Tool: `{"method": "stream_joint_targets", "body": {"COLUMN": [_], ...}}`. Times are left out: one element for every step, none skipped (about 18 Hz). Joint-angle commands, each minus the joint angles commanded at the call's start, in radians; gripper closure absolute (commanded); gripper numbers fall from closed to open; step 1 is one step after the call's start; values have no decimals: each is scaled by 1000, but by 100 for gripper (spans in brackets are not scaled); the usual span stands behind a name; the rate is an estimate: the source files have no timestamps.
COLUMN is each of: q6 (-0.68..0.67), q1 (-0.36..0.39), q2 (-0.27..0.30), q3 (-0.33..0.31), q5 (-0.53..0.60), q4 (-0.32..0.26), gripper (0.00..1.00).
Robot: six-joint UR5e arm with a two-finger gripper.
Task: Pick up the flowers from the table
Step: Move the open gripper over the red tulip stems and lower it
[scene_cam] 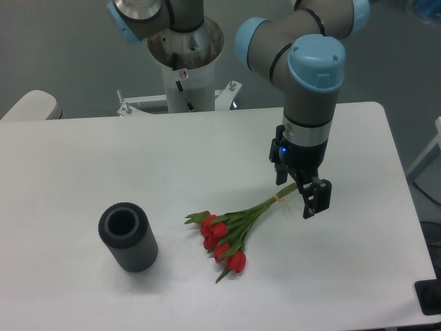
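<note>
Flowers (227, 236) lie flat on the table (83, 158), a bit right of centre and closer to the front edge, red heads fanned toward the front-left, stems running up toward the back-right. Gripper (301, 191) hangs well above the tied stem ends, nearer the right edge, fingers pointing down; one dark finger (316, 198) shows clearly on the right of the stems, the other is mostly hidden, so jaws look parted above the stem tips, not yet pinching them. Dark ribbed cylinder (128, 238) stands upright near the front-left, well apart. Risks, as a guess: grabbing so near the stem tips could let thin stems slip out, or the heavy heads swing and sag on lift; closing too high misses them entirely.
</note>
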Motion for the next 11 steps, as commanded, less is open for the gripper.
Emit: {"method": "stream_joint_targets", "body": {"q6": [-5, -8, -12, -17, -29, -43, -51, -54, -58, -74, -112], "q1": [-5, -8, -8, -8, -8, -9, -9, -9, -11, -18, -31], "q2": [-2, 0, 0, -2, 0, 0, 0, 0, 2, 2, 2], "q3": [-3, -11, -12, -12, -12, -14, -15, -21, -29, -35, -43], "q5": [0, 0, 2, 2, 2, 3, 8, 26, 59, 93, 121], "q4": [3, 6, 8, 8, 9, 9, 8, 2, -3, -8, -9], "gripper": [0, 0, 0, 0, 0, 0, 0, 0, 0, 0, 0]}}
